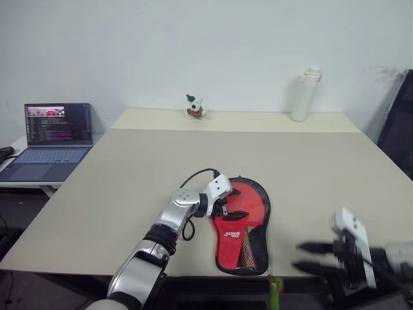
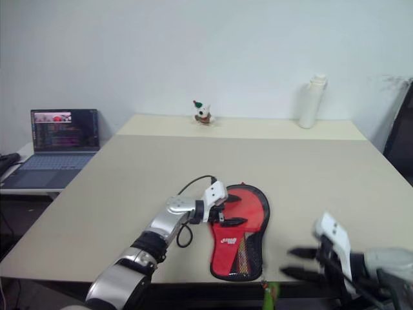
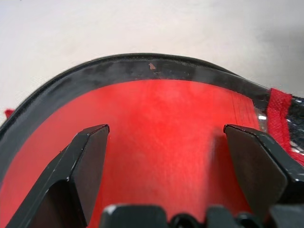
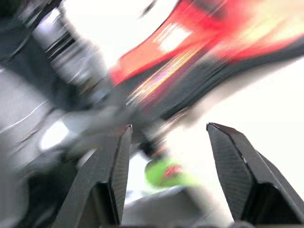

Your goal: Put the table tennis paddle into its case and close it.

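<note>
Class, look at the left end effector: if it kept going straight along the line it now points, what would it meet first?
Most likely the case: the left end effector hovers open over its red side, so it would probably meet that fabric first.

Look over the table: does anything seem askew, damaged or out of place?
Nothing looks damaged or spilled. The case lies flat by the table's near edge, slightly angled. A small green thing shows just below that edge; what it is cannot be told.

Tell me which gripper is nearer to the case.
Left. The left gripper hangs over the round end of the case, fingers open above its red side. The right gripper is off to the case's right, by the table's near edge, fingers apart and empty.
</note>
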Robot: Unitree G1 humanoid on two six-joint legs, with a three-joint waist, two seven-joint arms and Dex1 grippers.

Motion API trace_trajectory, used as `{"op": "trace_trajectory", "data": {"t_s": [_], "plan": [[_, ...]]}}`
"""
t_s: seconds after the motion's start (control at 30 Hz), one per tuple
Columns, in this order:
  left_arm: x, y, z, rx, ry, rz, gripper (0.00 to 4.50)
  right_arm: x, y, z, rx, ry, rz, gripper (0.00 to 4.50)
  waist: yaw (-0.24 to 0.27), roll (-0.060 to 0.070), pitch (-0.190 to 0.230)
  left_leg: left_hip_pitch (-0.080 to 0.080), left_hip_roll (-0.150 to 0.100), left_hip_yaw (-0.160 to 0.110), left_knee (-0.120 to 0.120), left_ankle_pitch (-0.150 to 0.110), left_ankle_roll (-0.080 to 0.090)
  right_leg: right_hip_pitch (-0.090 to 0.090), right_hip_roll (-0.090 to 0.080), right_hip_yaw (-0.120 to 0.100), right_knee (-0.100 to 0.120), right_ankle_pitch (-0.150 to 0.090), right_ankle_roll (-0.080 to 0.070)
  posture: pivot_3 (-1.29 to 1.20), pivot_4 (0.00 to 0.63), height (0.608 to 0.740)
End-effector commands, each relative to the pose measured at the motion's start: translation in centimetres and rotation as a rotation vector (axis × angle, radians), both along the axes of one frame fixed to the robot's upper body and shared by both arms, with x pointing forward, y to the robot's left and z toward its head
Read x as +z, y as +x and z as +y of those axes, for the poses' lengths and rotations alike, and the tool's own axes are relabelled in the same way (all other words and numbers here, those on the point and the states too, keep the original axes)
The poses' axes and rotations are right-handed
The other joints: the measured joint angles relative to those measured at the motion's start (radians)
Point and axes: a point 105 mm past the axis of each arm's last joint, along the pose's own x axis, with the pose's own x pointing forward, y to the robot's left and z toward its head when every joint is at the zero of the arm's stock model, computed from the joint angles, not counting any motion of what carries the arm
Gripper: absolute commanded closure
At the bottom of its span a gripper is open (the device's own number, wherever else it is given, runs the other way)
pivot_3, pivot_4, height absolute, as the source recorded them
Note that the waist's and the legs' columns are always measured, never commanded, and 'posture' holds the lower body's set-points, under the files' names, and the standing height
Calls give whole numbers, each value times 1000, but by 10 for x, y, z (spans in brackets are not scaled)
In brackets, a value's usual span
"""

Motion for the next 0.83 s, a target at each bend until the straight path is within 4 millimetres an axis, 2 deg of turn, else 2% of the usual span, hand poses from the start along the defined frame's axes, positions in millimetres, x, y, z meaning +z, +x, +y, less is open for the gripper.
{"op": "trace_trajectory", "data": {"t_s": [0.03, 0.13, 0.27, 0.4, 0.6, 0.83], "plan": [[34, 1, 17, 21, -78, -42, 279, 10, 34, -12, -32, 13, -133, 1653, -3, 0, 3, -1, 0, 0, 0, 0, 0, -1, 1, 0, 0, 0, 0, 0, 150, 740], [47, -7, 34, 26, -81, -60, 279, 6, 56, -19, -23, 39, -105, 1653, 1, 1, 4, -2, 0, 0, -1, 0, 0, -3, 2, 0, 1, 0, -1, 0, 150, 740], [62, -15, 56, 87, -77, -106, 279, 12, 86, -30, -30, 69, -152, 1653, 1, 4, 6, -2, 3, 0, -1, 0, 0, -4, 2, 1, 1, 0, -4, 0, 150, 740], [65, -28, 85, 198, -63, -124, 279, 19, 106, -33, -16, 77, -193, 1653, -1, 6, 7, -2, 5, 2, -1, 0, 0, -4, 0, 2, 1, 0, -4, 0, 150, 740], [59, -37, 94, 235, -21, -117, 279, 28, 110, -40, -33, 61, -223, 1653, 9, 7, 8, -2, 5, 1, -1, 0, 0, -4, 1, 1, 2, 2, -7, 0, 150, 740], [52, -34, 95, 278, -32, -103, 279, 20, 101, -43, -51, 11, -206, 1653, 5, 7, 8, -2, 6, 2, -1, 0, 0, -4, 1, 1, 2, 3, -8, 0, 150, 740]]}}
